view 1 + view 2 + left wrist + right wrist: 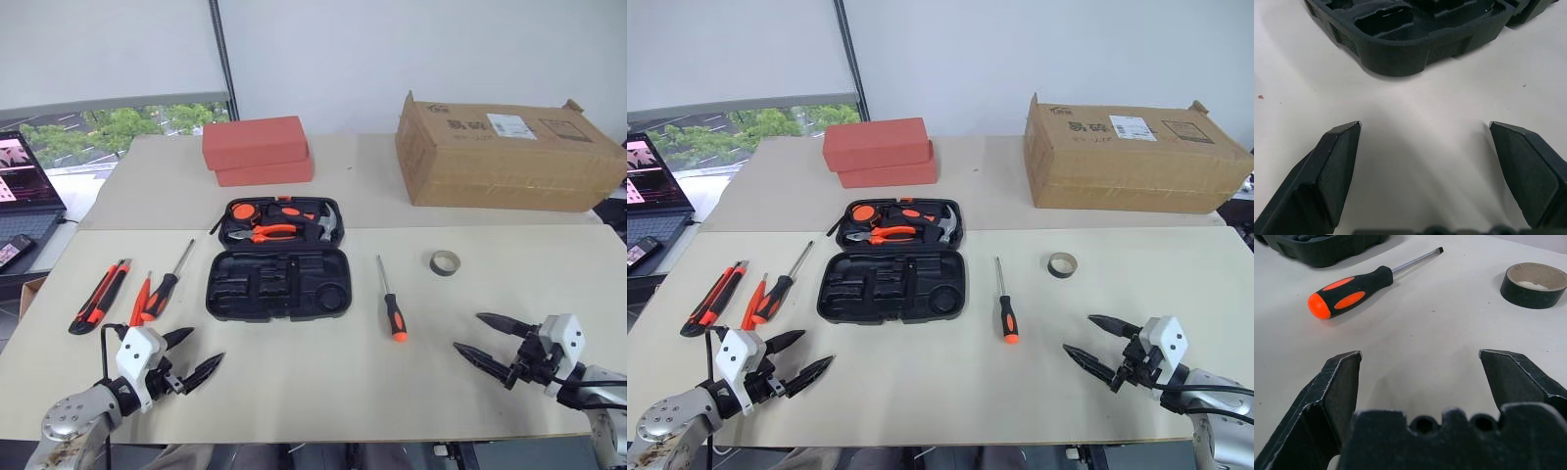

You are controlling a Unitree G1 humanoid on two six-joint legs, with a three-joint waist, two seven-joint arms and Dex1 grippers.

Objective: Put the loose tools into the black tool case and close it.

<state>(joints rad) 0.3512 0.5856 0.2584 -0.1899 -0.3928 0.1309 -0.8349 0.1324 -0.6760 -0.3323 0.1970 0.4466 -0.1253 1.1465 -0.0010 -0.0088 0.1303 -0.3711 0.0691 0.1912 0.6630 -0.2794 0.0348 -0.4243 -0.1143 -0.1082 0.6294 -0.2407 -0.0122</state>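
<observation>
Tools lie loose on the table around the open black case [279, 284], whose front half shows bare recesses. A utility knife [99, 296] and two screwdrivers [157, 292] sit to its left, another screwdriver [391, 303] to its right, with a tape roll [445, 262] beyond that. Both the left gripper [193, 356] and right gripper [493, 340] hover low over the table with fingers spread wide, holding nothing. Each screwdriver looks light and rigid; its thick handle probably offers surer purchase than the thin, likely slippery shaft. The tape roll should pinch easily across its rim.
</observation>
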